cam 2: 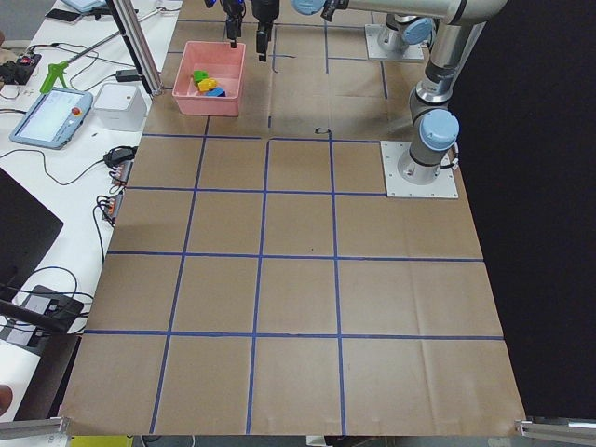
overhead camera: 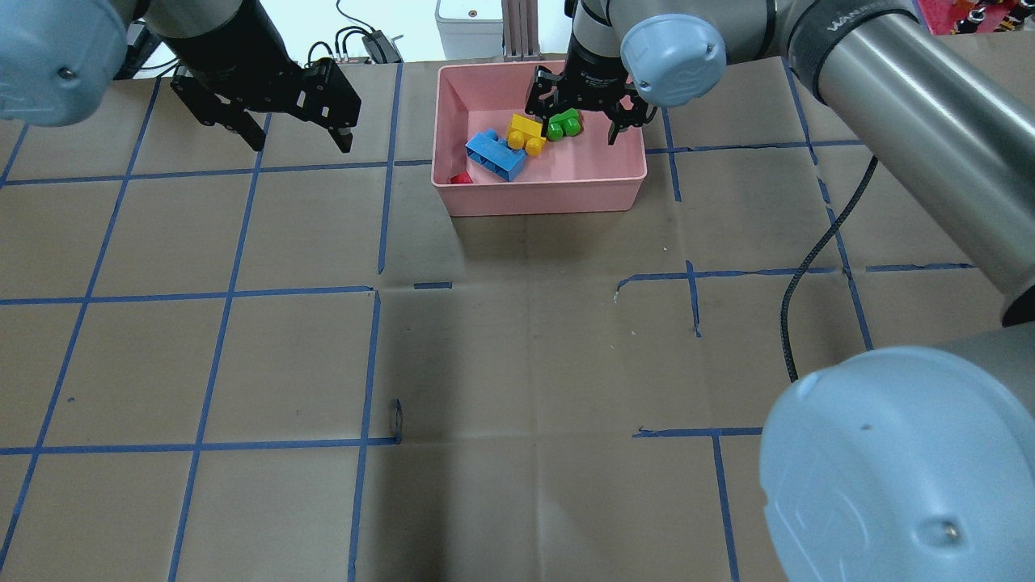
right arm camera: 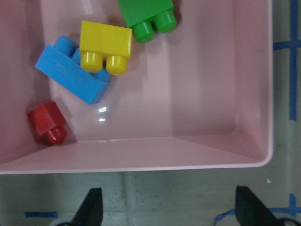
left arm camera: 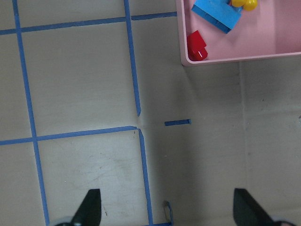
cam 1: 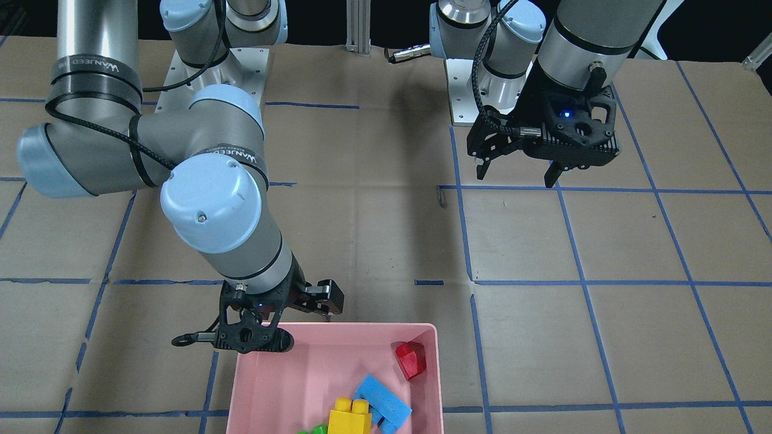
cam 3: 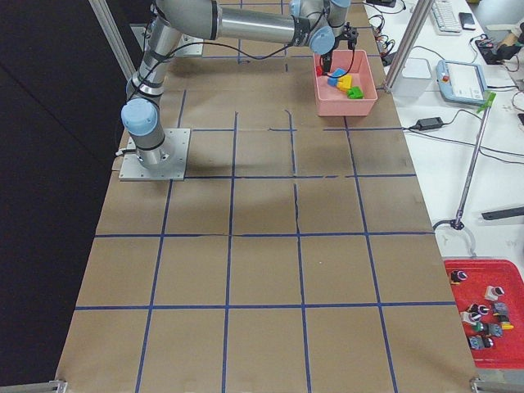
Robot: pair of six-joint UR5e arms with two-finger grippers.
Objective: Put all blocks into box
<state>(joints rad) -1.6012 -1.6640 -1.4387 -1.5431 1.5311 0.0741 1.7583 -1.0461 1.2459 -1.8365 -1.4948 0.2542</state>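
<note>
All four blocks lie in the pink box [right arm camera: 141, 165], which sits at the top centre of the overhead view. In the right wrist view they gather in the upper left of the frame. The green block [right arm camera: 146, 14] is at the top edge and the yellow block [right arm camera: 104, 44] is just below it, touching the light-blue block [right arm camera: 70, 70]. The red block [right arm camera: 47, 122] lies apart in the lower-left corner of the box. The right gripper [right arm camera: 169, 214] hangs above the box with its fingers spread wide and nothing between them. Its tips show at the bottom of that frame, below the box's near wall. The left gripper [overhead camera: 301, 144], also wide open and empty, hovers at the upper left of the overhead view, well apart from the box.
</note>
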